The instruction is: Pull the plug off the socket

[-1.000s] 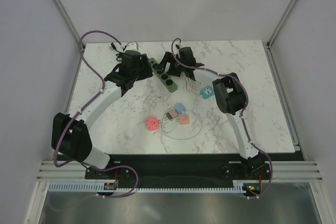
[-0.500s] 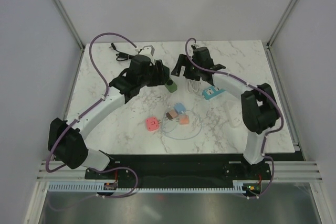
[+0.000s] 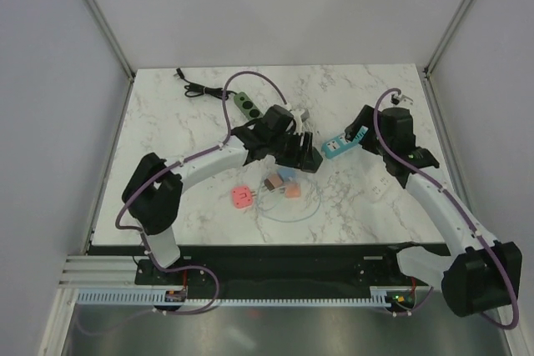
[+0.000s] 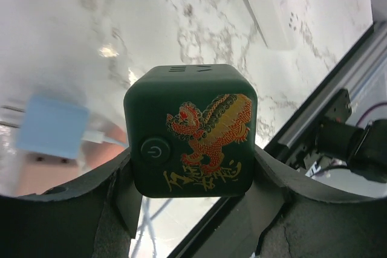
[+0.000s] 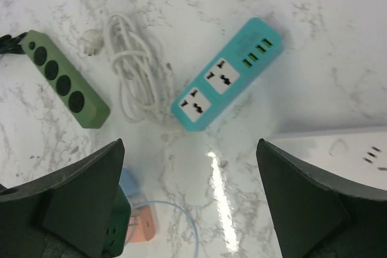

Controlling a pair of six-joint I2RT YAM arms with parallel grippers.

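The cube plug (image 4: 190,128) has been carried inward from the far counter (image 3: 167,131) edge, clamped in the left gripper (image 4: 192,173); the right gripper (image 5: 190,203) is spread wide; apparently three strips (image 5: 227,83) are seen.

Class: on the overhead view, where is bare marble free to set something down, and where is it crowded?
Free: the left side, between the black cable and the left arm; the far edge beyond the teal strip. Crowded: the middle, around the pink cube, cube cluster and green strip.

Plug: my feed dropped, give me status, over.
Left claw shut on green cube plug. Right claw open, empty, above teal power strip. Green strip sockets empty. Nothing in the way.
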